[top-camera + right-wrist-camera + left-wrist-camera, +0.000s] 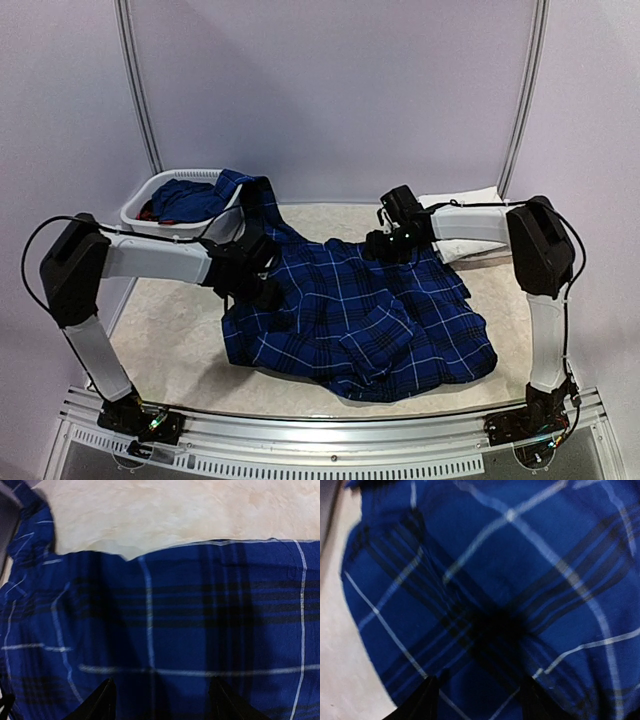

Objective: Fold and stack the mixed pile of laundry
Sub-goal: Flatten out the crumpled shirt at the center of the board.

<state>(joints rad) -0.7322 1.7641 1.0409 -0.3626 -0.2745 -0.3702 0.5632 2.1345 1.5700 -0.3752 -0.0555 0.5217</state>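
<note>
A large navy shirt (370,310) with thin white plaid lines lies crumpled across the middle of the table, one sleeve trailing back toward the basket. My left gripper (262,285) hovers low at the shirt's left edge. In the left wrist view the shirt (520,555) fills the frame, and the gripper (480,680) stands open with its fingertips apart over the cloth. My right gripper (388,245) sits at the shirt's far edge. It is open (160,682) just above the plaid cloth (200,620). A solid blue piece (185,198) and a bit of red (147,212) lie in the basket.
The white plastic basket (140,205) stands at the back left corner. A folded white garment (455,195) lies at the back right, partly under my right arm. The beige table top (170,320) shows left of the shirt and beyond its far edge (175,510).
</note>
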